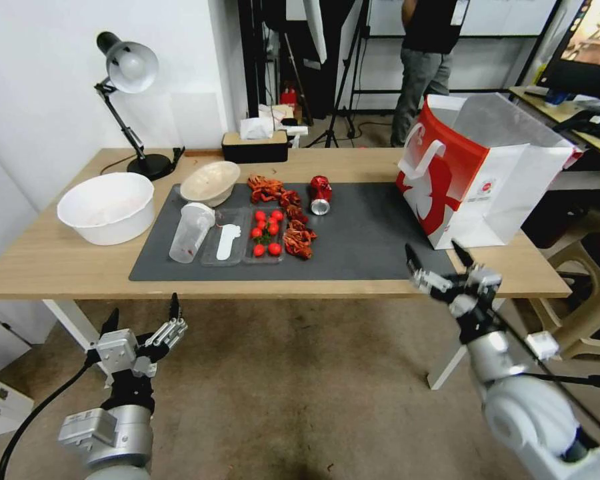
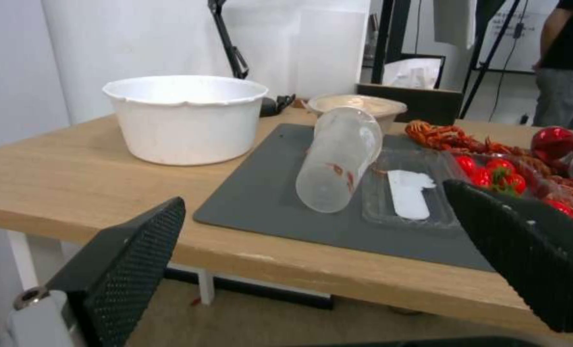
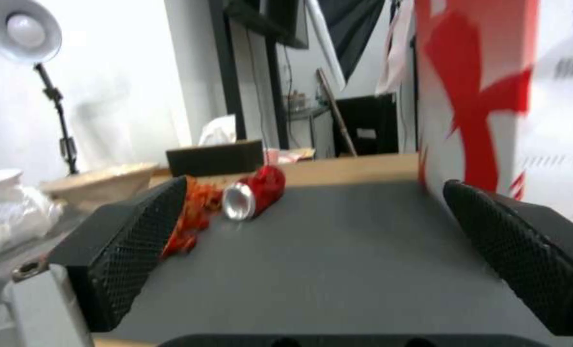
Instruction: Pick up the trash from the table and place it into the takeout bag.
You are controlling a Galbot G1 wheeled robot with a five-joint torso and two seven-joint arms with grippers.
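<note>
Right gripper (image 1: pixel 435 259): we hold it at the near edge of the table (image 1: pixel 60 260), fingers spread and empty, likely staged for a first pick.
Red can (image 1: pixel 321 195): lying on its side on the grey mat (image 1: pixel 367 240), well ahead of the right fingertips and toward their left pad, open end facing us.
Takeout bag (image 1: pixel 477 173): upright, mouth open, just beyond the right-hand finger, so a drop needs little travel.
Left gripper (image 1: pixel 140 317): in front of the table edge, above table height, fingers released, nothing held.
Clear plastic cup (image 2: pixel 339 159): tipped over on the mat, ahead between the left fingers.
Beige bowl (image 1: pixel 211 181): beyond that cup.
</note>
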